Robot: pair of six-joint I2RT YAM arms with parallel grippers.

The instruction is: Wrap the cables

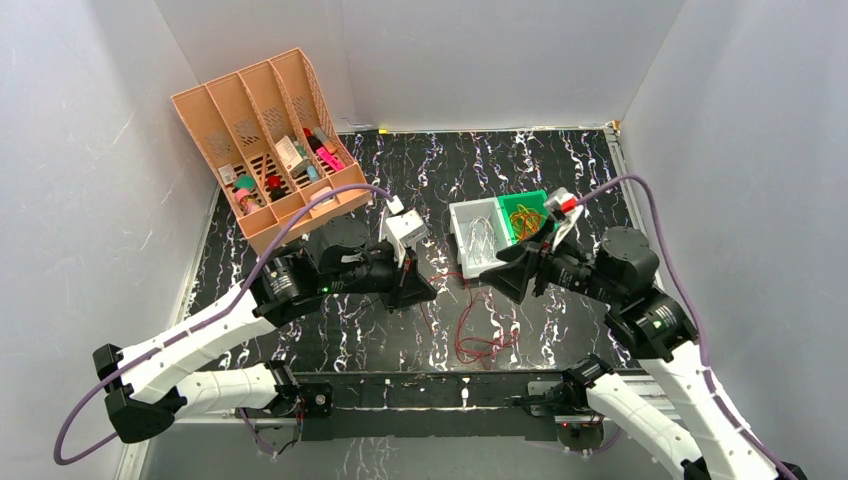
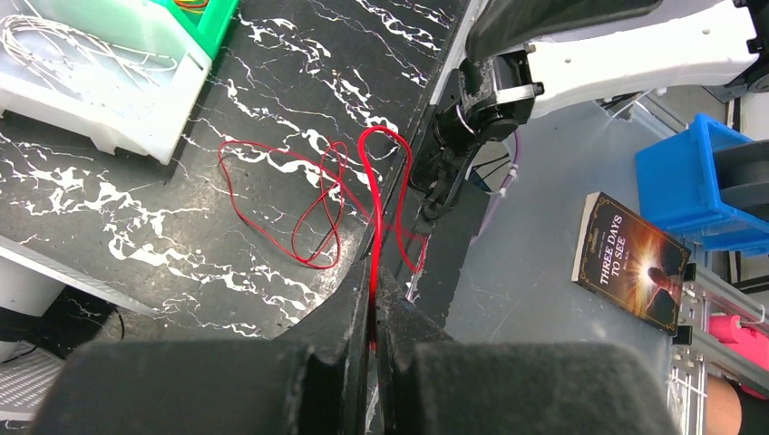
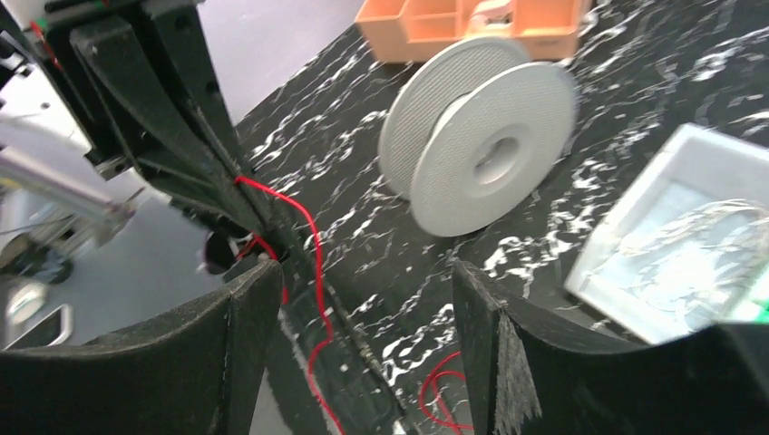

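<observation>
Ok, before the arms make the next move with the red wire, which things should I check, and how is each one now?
1. Left hand shut on the red wire: ok, the wire runs between its fingers.
2. Right hand open and empty: ok.
3. Spool free on the table, with no hand touching it: ok.
4. Loose loops on the table free of knots: cannot tell, because they cross each other.
5. Free end of the wire found: cannot tell.
</observation>
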